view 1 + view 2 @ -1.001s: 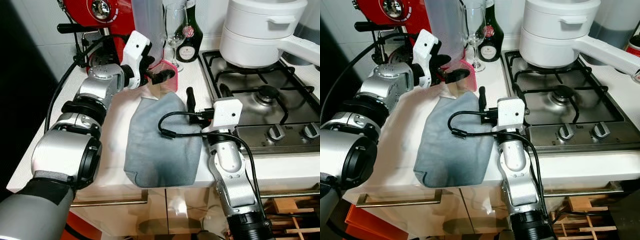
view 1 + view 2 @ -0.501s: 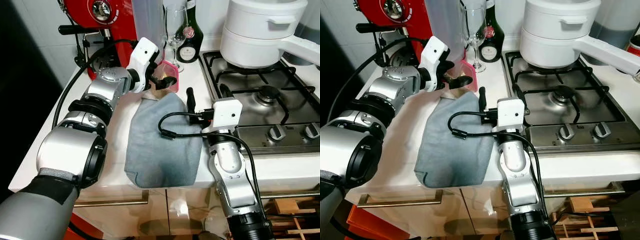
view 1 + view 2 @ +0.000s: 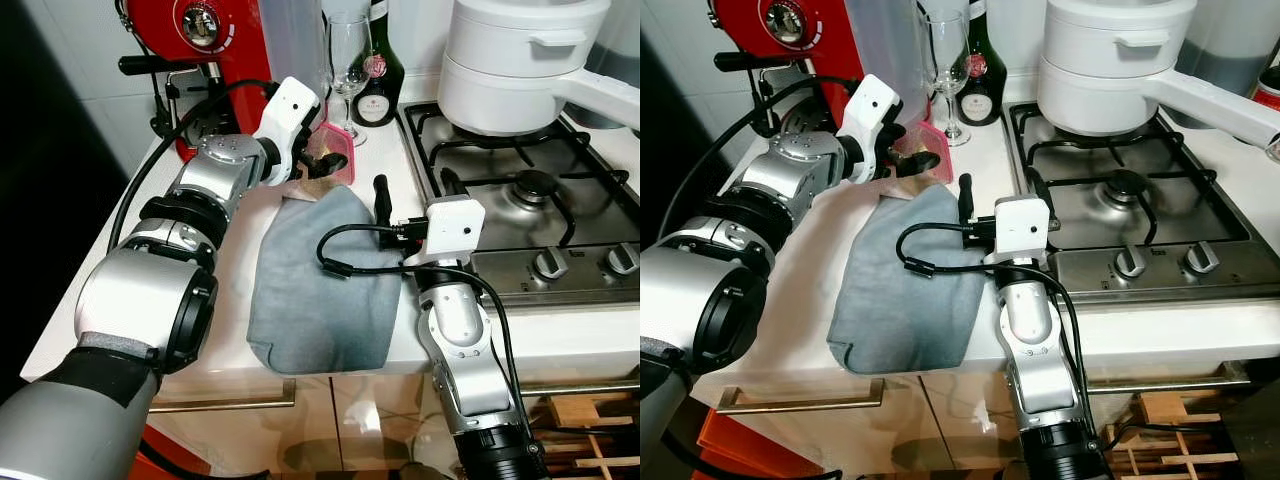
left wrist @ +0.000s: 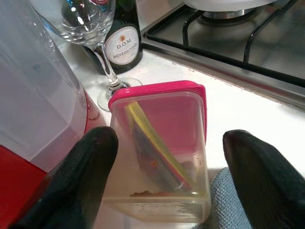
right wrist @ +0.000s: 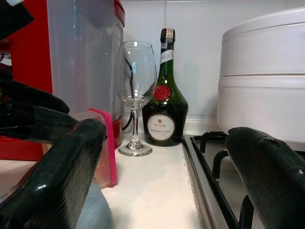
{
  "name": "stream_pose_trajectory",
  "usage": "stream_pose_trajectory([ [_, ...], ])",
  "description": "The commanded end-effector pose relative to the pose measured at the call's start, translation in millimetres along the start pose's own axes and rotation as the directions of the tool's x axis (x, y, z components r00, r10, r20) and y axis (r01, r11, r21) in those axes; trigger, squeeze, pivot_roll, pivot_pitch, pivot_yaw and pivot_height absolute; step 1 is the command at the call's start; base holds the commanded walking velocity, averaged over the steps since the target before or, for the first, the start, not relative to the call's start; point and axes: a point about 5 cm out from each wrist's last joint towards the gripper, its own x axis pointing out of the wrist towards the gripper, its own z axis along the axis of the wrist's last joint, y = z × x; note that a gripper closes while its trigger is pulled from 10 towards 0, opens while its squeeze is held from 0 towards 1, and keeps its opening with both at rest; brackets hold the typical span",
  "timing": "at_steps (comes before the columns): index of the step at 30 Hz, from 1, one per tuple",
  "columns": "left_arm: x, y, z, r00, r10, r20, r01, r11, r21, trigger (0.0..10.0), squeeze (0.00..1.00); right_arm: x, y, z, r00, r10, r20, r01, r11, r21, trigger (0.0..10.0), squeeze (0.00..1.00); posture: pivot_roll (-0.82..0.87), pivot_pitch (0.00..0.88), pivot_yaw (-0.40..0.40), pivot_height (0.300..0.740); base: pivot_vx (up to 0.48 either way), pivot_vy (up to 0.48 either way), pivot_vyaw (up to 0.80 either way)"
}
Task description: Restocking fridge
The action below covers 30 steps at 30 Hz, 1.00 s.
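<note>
I have the left gripper [image 4: 164,157] lined up on the pink-lidded food container [image 4: 159,148], which lies on its side on the white counter [image 3: 235,250] at the far edge of the grey cloth [image 3: 320,280], lid facing right toward the hob. The two black fingers [image 4: 86,167] stand wide apart, one on each long side of the box, and I see no contact yet, so the gripper holds nothing. I judge the approach is set this way so that closing will pinch the clear walls across the narrow width (something yellow and some crumbs lie inside). The right gripper [image 3: 380,195] is held above the counter near the hob edge, its fingers also spread and empty; it looks parked out of the way, though I could use it to steady the cloth if the box drags on it. The crowd behind the box worries me: the wine glass [image 4: 93,28] stands just beyond the lid, the dark green bottle [image 4: 123,40] behind that, and the clear jug [image 4: 33,86] of the red machine [image 3: 195,40] sits close beside the left finger. The gas hob [image 3: 530,190] with its white pots [image 3: 515,60] lies off to the right, well clear. No fridge can be seen from here.
</note>
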Motion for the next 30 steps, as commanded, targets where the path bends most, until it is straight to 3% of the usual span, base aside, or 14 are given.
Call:
stream_pose_trajectory([
  [1, -1.4, -0.4, -11.0, 0.996, -0.029, -0.081, 0.030, 0.999, 0.012, 0.0, 0.00, -0.4, 2.8, 4.4, 1.000, 0.003, 0.018, -0.003, 1.000, 0.006, 10.0, 0.00, -0.19, 0.000, 0.149, 0.740, 0.000, 0.000, 0.00],
  [15, -6.4, 4.1, -7.0, 0.995, -0.069, -0.068, 0.070, 0.997, 0.013, 0.0, 0.00, 2.1, 3.1, 4.1, 1.000, 0.012, 0.019, -0.012, 1.000, 0.006, 10.0, 0.00, -0.17, 0.000, 0.138, 0.740, 0.000, 0.000, 0.00],
  [22, -14.9, 13.0, 24.0, 0.990, -0.102, 0.097, 0.105, 0.994, -0.026, 0.0, 0.00, 3.9, 2.4, 4.9, 1.000, 0.014, 0.026, -0.014, 1.000, 0.001, 10.0, 0.00, -0.17, 0.000, 0.135, 0.740, 0.000, 0.000, 0.00],
  [30, -27.3, 22.3, 45.0, 0.968, -0.128, 0.215, 0.131, 0.991, 0.001, 0.0, 0.00, 5.9, 2.1, 4.8, 0.999, 0.020, 0.028, -0.020, 1.000, 0.000, 10.0, 0.00, -0.16, 0.000, 0.123, 0.740, 0.000, 0.000, 0.00],
])
